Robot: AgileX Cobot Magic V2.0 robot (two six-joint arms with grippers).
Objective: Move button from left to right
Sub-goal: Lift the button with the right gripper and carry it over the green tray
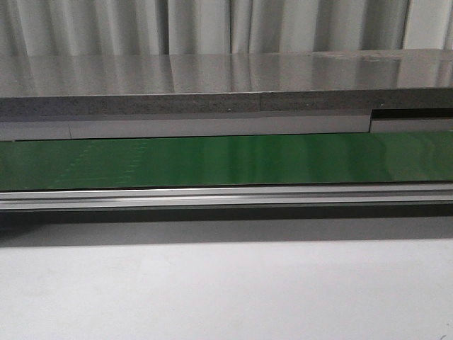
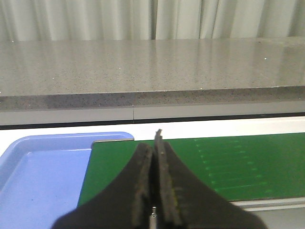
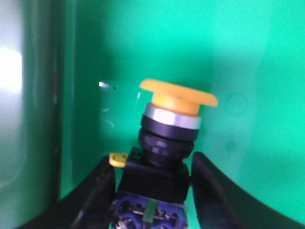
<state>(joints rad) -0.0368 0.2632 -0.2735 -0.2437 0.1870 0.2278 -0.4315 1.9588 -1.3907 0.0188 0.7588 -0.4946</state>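
Button seen only in the right wrist view: yellow-orange cap on top, silver ring beneath it, black collar and black boxy body below, small yellow tab sticking out at one side of the body, blue terminal block with screws at the base. Sits between the two dark fingers of the right gripper, body filling the gap; fingers right against its sides, apparently clamped on it, though exact contact hard to judge at this blur. Behind the button, only smooth green surface with a pale glare patch at one edge; whether belt or another green thing, cannot tell. Not visible in the front view.

Left gripper closed, dark fingers pressed flat together, rough pads meeting along a thin seam, nothing between them. Hangs over the near end of the green belt. Blue tray just beside that end of the belt, rim touching or nearly touching it.

Front view: belt running across the whole width, silver rail along its near edge, white table in front, grey speckled counter behind, pale curtain at the back. No arms in that view.
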